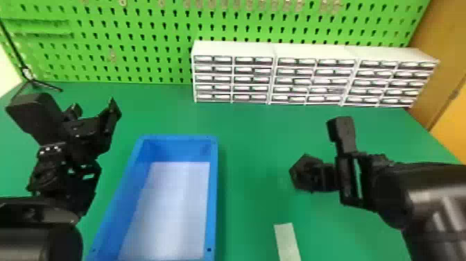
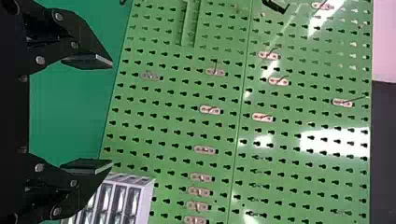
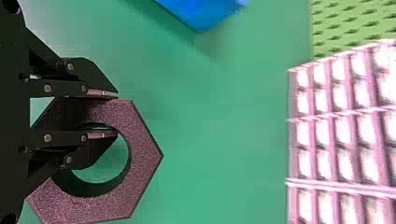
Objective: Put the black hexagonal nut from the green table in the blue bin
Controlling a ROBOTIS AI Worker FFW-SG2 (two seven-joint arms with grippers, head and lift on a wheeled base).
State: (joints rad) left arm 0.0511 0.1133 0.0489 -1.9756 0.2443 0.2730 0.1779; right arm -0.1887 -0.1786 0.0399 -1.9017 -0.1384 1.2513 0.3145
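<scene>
Right gripper (image 3: 115,115): its fingers are part-closed on one wall of the black hexagonal nut (image 3: 142,154). I set one finger outside and one within the bore, presumably because the full width exceeds my span. I hold the nut over the green table (image 1: 249,156), right of the blue bin (image 1: 177,149). Left gripper (image 2: 112,114): wide open, empty, beyond the bin's left side.

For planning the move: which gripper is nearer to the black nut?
Right. The right gripper holds the nut, one finger inside its hole. The left gripper hangs open left of the blue bin.
</scene>
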